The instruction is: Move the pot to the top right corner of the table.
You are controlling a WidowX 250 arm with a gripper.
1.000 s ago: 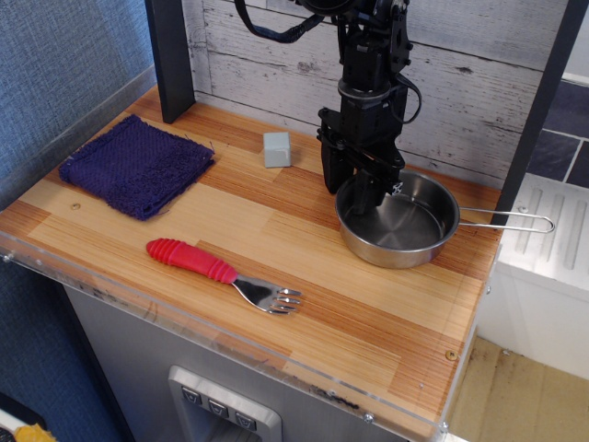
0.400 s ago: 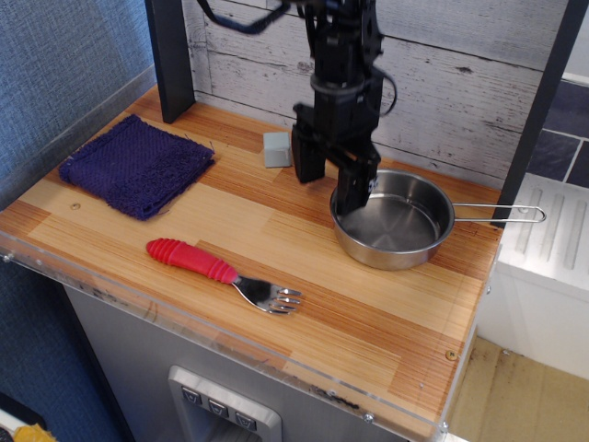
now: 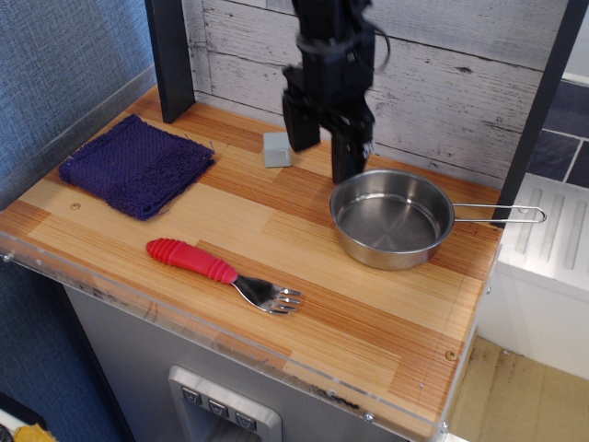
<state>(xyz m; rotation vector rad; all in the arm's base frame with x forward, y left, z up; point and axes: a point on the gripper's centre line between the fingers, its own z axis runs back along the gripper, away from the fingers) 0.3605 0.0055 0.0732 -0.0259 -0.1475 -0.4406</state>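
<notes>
Lifted clear of the pot (image 3: 393,219) since a second ago, gripper (image 3: 327,145) now raised above the pan's rear-left rim, jaws spread and holding nothing. Pot resting below and just right of the fingertips, near the far right edge of the table (image 3: 304,313), wire handle running rightward, away from the hand. Grey block (image 3: 277,149) just left of the fingers; purple cloth (image 3: 138,166) and red-handled fork (image 3: 221,273) well off to the left and front. Placement apparently complete.

Mock kitchen — plank backdrop (image 3: 479,64), wooden table (image 3: 368,322), pot (image 3: 391,221).
</notes>
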